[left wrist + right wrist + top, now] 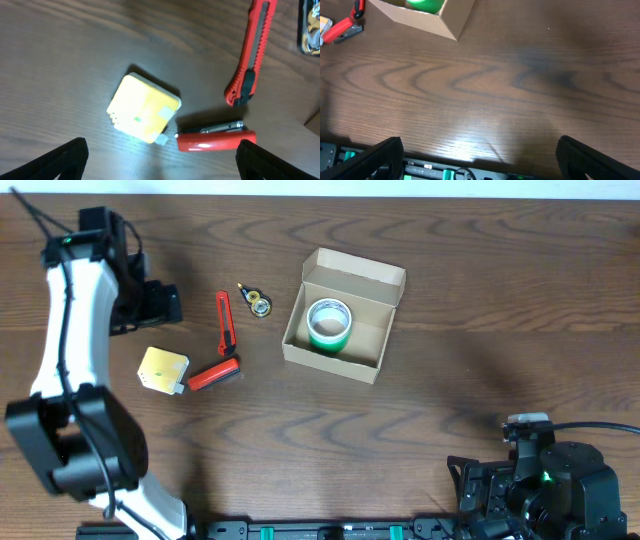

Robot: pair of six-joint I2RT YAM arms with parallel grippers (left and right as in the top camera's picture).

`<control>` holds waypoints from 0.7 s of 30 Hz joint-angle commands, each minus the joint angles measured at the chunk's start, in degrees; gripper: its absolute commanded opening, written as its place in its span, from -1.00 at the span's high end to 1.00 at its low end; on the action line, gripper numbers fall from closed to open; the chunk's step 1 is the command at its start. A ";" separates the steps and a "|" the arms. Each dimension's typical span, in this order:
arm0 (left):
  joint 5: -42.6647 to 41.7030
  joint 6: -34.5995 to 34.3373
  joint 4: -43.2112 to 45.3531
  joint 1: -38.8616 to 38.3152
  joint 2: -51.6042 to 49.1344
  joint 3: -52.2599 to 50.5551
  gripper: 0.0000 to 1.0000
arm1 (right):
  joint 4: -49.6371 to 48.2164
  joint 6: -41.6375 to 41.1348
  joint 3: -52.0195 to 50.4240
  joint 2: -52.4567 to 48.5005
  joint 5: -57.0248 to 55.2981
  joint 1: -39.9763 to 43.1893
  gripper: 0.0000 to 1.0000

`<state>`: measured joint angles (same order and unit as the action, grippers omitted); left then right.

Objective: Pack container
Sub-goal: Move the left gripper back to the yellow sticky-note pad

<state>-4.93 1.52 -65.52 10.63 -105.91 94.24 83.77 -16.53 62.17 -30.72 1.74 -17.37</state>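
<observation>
The container (pixel 355 275) is an open tan cardboard box at the table's middle back, with a green tape roll (pixel 328 324) inside. Its corner (pixel 427 19) and the roll (pixel 424 4) show at the top left of the right wrist view. My left gripper (pixel 150 305) is open and empty, hovering left of the box. In its wrist view the jaws (pixel 162 170) are above a yellow block (pixel 144 107), a red clip-like tool (pixel 216 140) and a red box cutter (pixel 252 50). My right gripper (pixel 480 160) is open and empty near the table's front edge (pixel 485 490).
Left of the box lie the red box cutter (pixel 224 322), the red tool (pixel 213 373), the yellow block (pixel 163 370) and a small black and yellow item (pixel 258 303). The red tool also shows in the right wrist view (pixel 342 29).
</observation>
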 commanded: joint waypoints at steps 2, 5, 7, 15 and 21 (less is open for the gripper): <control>2.10 0.79 3.93 1.68 9.92 -8.63 -0.90 | 0.02 -0.59 0.04 0.09 0.22 0.68 -0.98; 4.11 1.60 10.88 1.73 15.04 -18.14 -0.90 | 0.02 -0.59 0.04 0.09 0.22 0.68 -0.98; 3.58 3.65 15.08 1.73 16.72 -23.43 -0.91 | 0.02 -0.59 0.04 0.09 0.22 0.68 -0.99; 1.20 15.39 25.81 1.73 14.86 -33.59 -0.90 | 0.02 -0.59 0.04 0.09 0.22 0.68 -0.99; 1.29 23.08 29.18 1.73 11.21 -34.10 -0.90 | 0.02 -0.59 0.04 0.09 0.22 0.68 -0.98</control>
<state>-3.05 17.96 -36.93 12.32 -92.82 60.34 83.77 -16.53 62.17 -30.72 1.74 -17.37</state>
